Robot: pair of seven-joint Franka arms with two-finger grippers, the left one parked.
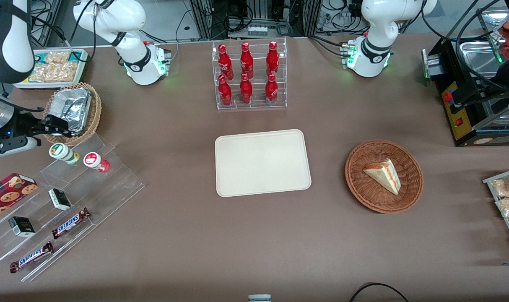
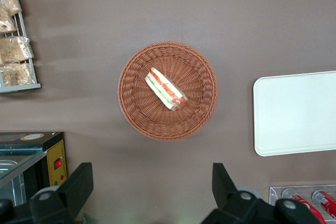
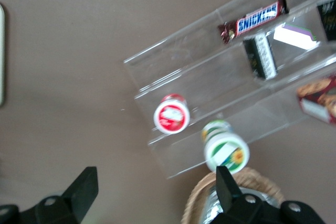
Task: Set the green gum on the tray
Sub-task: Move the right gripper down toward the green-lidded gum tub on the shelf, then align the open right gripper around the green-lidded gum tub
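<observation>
One green gum (image 1: 64, 153) and one red-lid canister (image 1: 96, 161) stand together; the tool (image 3: 152, 195), fingers apart, hovers near; one tray (image 1: 262, 162) lies at 3 o'clock.

The place was a robot laboratory arranged like a small shop: white robot bases (image 1: 144, 63) stood on a brown-covered table (image 1: 254, 235), cables (image 1: 254, 16) ran along its edge, and snacks lay on acrylic display steps (image 1: 70, 209).

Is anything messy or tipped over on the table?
Nothing is spilled or broken. The green gum and the red-lidded canister sit side by side on the clear stepped shelf. The tray lies flat and bare. The gripper hovers open over the foil-lined basket, holding nothing.
</observation>
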